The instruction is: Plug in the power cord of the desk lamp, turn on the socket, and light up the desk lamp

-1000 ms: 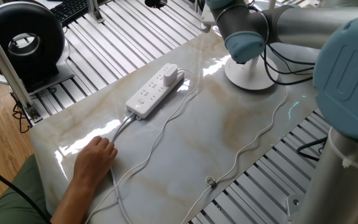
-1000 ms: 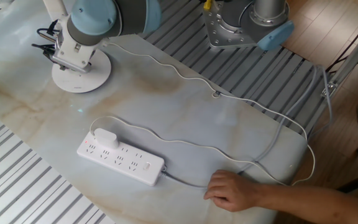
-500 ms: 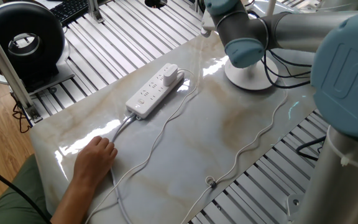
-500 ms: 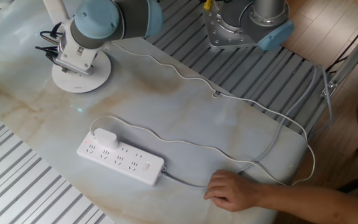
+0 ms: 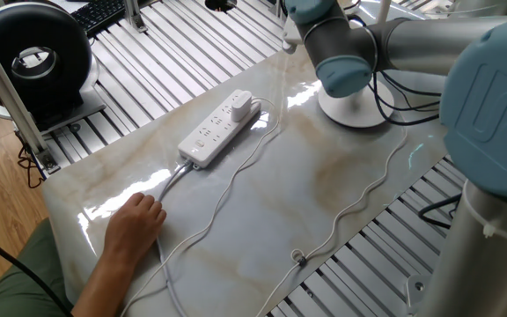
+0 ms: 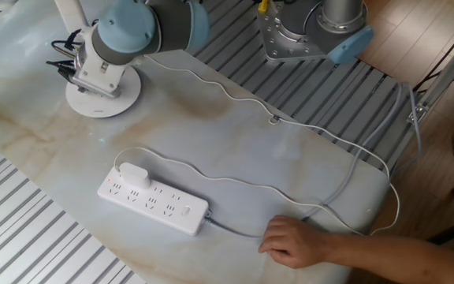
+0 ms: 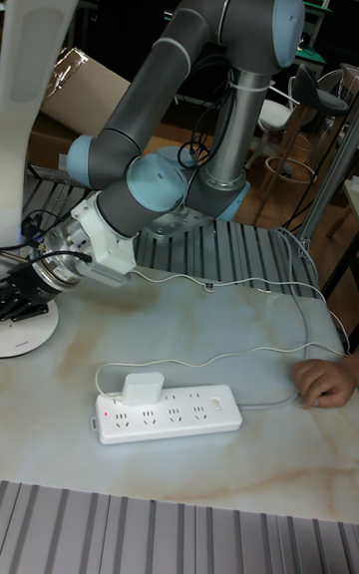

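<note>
1. The plug block of the power cord (image 6: pixel 135 174) is sitting in the end outlet of the socket (image 6: pixel 154 207), which is lying near one long edge of the desk (image 6: pixel 235 158), so plugging in looks done; the cord itself is snaking across the middle of the slab.
2. The tool (image 7: pixel 18 290) is hovering right over the round base of the desk lamp (image 7: pixel 24 330), at the corner of the desk far from the socket's cable end. Its dark fingers are showing in the tall view and one overhead view, and whether they are spread or closed I cannot tell; nothing appears to be held.
3. The step in hand seems to be lighting the lamp by touching a control on its base. To do it well, the tool should be coming straight down, pressing lightly, and staying off the thin pole.
4. A person's hand (image 6: pixel 294 241) is resting on the strip's thicker cable near the opposite end, well apart from the arm.
5. No glow is visible from the lamp head.
</note>
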### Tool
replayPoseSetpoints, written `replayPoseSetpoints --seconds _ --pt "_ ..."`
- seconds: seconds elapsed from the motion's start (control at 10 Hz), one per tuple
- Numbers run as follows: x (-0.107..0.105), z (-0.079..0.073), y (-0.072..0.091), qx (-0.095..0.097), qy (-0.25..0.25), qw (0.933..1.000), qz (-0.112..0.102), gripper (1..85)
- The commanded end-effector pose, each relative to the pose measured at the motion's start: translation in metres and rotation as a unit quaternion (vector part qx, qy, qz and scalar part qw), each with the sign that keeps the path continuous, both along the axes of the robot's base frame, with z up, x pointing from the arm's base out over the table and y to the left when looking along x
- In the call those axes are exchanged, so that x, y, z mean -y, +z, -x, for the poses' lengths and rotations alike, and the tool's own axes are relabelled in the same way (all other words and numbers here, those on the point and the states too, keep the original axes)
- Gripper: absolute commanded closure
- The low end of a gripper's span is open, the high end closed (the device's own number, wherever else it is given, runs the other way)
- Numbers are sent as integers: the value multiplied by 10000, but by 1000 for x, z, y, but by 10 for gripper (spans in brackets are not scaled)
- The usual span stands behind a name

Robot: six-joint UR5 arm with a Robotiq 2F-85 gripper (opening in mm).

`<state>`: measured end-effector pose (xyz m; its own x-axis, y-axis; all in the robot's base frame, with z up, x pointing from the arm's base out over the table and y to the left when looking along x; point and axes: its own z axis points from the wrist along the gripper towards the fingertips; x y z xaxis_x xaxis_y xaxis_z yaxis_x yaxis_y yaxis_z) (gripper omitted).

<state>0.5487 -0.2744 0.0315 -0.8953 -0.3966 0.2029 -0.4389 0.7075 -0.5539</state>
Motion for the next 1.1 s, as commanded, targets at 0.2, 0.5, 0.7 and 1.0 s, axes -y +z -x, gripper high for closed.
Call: replayPoseSetpoints --seconds 0.2,0.5,0.7,1.0 --pt "-7 -15 -6 221 108 9996 -162 847" --pt "-2 -19 -13 293 179 9993 -153 847" --pt "-8 -12 -14 272 89 9995 -152 847" --pt "-40 -1 -13 149 -271 9992 -258 847"
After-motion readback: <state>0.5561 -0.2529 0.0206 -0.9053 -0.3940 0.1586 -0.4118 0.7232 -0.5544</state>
